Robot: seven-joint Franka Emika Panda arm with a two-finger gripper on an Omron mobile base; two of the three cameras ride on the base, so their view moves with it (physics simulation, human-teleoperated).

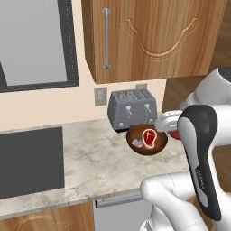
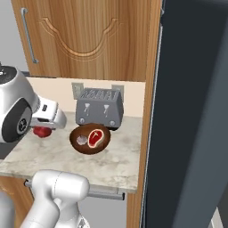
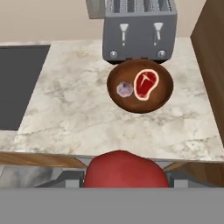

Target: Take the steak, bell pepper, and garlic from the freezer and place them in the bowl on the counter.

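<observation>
My gripper [image 3: 126,177] is shut on the bell pepper [image 3: 126,169], a rounded red vegetable held above the counter's [image 3: 74,109] front edge. From the sides, the bell pepper [image 2: 42,132] shows under the hand, short of the bowl [image 2: 84,149]. The dark brown bowl [image 3: 162,98] stands in front of the toaster. Inside it lie the steak [image 3: 145,84] with its white T mark and, to its left, the pale garlic [image 3: 124,89]. Steak [image 1: 149,136] and garlic [image 1: 137,143] rest side by side in the bowl [image 1: 155,151]. The dark freezer [image 2: 191,111] rises on the right.
A grey toaster [image 3: 140,28] stands against the wall right behind the bowl. A dark cooktop [image 1: 29,160] takes up the counter's left. Wooden cupboards [image 1: 153,36] hang overhead, and a wooden panel [image 3: 210,57] borders the counter on the right.
</observation>
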